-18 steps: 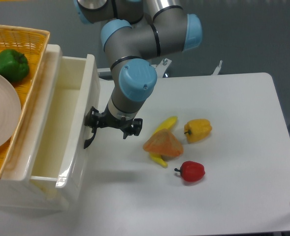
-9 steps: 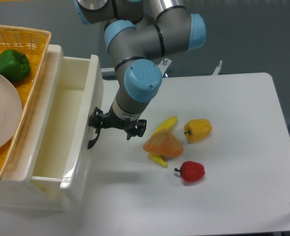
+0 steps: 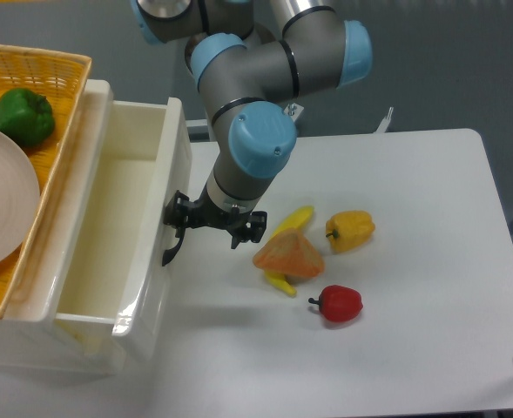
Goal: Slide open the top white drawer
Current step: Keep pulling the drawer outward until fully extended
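Observation:
The top white drawer point(image 3: 108, 235) is pulled well out of the cabinet, and its deep cream inside is bare. Its curved black handle point(image 3: 170, 252) sticks out from the front panel. My gripper point(image 3: 212, 228) hangs right in front of that panel, pointing down, with its jaws spread. The left finger point(image 3: 177, 215) sits at the upper end of the handle, and the right finger point(image 3: 249, 230) is out over the table. The lower drawer is hidden under the open one.
A yellow wicker basket point(image 3: 64, 65) on the cabinet holds a green pepper point(image 3: 16, 115) and a white plate point(image 3: 3, 209). On the table to the right of the gripper lie an orange cone-shaped thing point(image 3: 289, 255), a banana point(image 3: 293, 219), a yellow pepper point(image 3: 350, 230) and a red pepper point(image 3: 338, 303).
The gripper has moved a little to the right, and the drawer front and its handle have come with it, so the drawer stands further out.

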Motion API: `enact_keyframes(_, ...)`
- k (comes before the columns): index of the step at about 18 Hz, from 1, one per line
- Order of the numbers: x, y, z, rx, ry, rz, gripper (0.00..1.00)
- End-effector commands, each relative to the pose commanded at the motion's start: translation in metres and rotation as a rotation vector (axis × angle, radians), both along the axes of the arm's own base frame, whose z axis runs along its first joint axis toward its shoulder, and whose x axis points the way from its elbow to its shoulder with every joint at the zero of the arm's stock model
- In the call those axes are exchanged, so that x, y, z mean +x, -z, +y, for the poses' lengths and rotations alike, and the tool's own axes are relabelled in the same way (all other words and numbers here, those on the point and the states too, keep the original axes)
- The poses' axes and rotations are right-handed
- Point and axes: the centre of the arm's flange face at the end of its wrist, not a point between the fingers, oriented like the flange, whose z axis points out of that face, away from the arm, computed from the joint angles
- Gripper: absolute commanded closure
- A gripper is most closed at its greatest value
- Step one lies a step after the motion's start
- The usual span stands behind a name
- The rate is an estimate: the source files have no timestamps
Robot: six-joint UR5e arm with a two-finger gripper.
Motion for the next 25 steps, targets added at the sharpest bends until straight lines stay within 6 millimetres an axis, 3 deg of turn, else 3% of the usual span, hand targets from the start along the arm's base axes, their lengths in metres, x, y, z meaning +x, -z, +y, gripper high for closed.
enact_keyframes(25, -0.028, 0.0, -0.017, 0.005, -0.05, 0.001, 0.0)
